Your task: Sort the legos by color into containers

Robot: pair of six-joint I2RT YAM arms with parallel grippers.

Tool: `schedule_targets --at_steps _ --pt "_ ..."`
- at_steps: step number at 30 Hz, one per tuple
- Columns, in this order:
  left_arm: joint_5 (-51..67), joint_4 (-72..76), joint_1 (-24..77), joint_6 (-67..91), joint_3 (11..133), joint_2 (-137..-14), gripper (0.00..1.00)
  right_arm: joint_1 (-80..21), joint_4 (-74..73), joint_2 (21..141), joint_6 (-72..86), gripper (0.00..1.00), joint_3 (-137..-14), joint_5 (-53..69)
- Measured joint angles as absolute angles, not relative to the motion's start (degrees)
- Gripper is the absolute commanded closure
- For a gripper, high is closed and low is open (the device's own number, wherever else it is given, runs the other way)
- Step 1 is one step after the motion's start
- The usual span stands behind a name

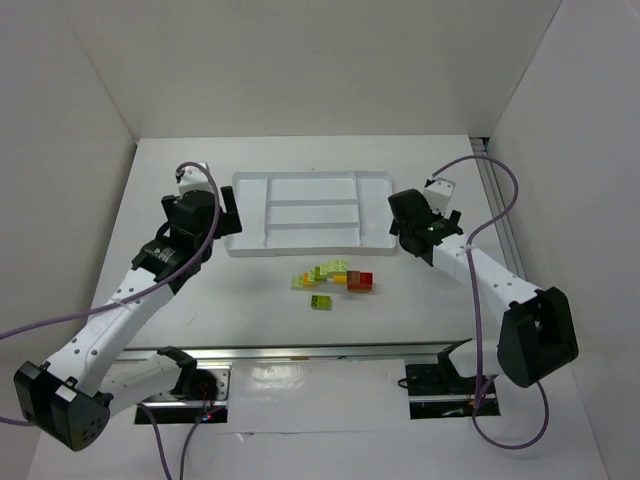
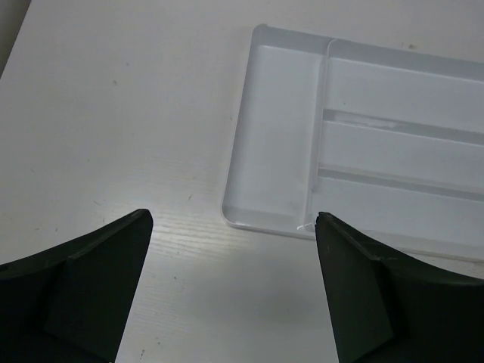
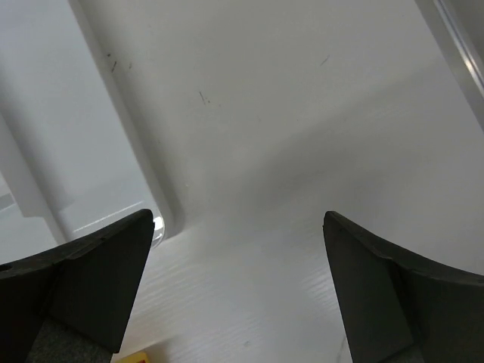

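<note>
Our left fingers (image 2: 91, 295) and right fingers (image 3: 91, 287) spread wide, empty, above the white desk (image 1: 400, 310), flanking the flat white ridged plastic tray (image 1: 300, 180). Tiny green, yellow-orange and red plastic legos (image 1: 335, 277) cluster just before it; we should straddle the lone green brick (image 1: 320, 301) squarely first.

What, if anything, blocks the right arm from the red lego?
Likely nothing, so yes: the open right gripper hangs by the tray's right end, and the red lego lies close by on bare table, uncovered.
</note>
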State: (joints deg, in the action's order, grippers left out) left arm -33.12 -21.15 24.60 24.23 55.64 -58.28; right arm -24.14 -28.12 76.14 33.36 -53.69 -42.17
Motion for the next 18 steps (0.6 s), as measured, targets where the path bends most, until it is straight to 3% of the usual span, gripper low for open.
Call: schedule_targets --at_steps 4,7,9,18 --pt "-31.2 -23.6 24.6 26.1 55.7 -59.1 0.00 -24.1 -27.7 73.4 32.9 0.00 -51.2 -39.4" --pt "-30.5 -24.9 24.6 27.3 55.9 -59.1 0.04 -24.1 -26.8 70.1 31.3 0.06 -50.1 -36.2" --pt "-29.8 -25.5 24.6 27.2 56.2 -59.1 0.07 -24.1 -25.7 68.6 29.0 0.19 -50.0 -33.0" --pt "-10.0 -27.1 25.9 25.3 58.1 -59.4 0.10 -29.3 -24.5 67.4 19.3 0.13 -51.7 -14.9"
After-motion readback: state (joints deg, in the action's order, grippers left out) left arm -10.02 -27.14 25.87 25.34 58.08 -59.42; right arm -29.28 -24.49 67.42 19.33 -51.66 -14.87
